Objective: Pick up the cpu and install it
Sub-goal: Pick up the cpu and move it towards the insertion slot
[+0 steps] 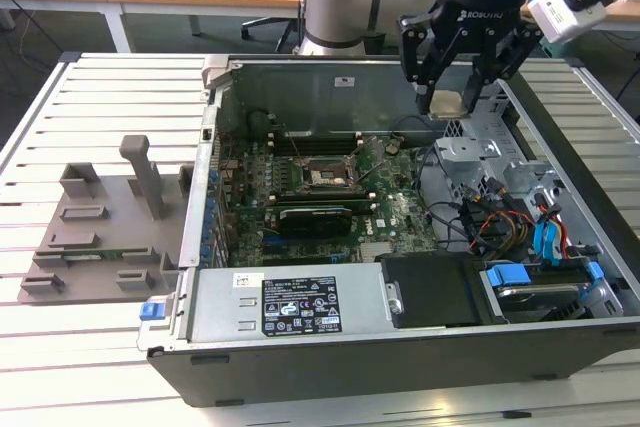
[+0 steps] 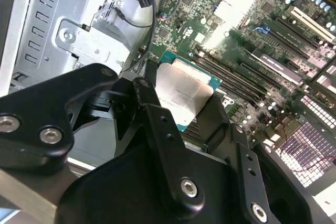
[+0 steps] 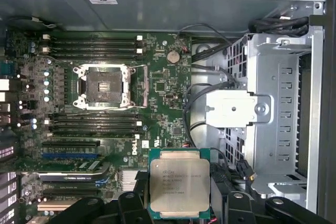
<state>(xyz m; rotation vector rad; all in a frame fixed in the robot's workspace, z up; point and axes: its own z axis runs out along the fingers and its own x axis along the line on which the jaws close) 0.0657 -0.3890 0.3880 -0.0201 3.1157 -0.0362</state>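
Gripper [image 1: 447, 100] clamped on the cpu [image 3: 179, 183], above the open case [image 1: 330, 72].
In the exterior view the fingers hide only the edges of the cpu, which hangs over the metal cage [image 1: 468, 152]. Inside the case the socket [image 3: 104, 86] sits well apart from the cpu. The case lies on a slatted table [image 1: 90, 87], beside a grey tray [image 1: 100, 222].

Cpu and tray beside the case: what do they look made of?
Cpu: brushed silvery metal lid, judging by its dull sheen, on a green board-like rim, likely laminate. Tray: looks like matte grey moulded plastic, with uniform colour, formed slots, an upright post and no shine.
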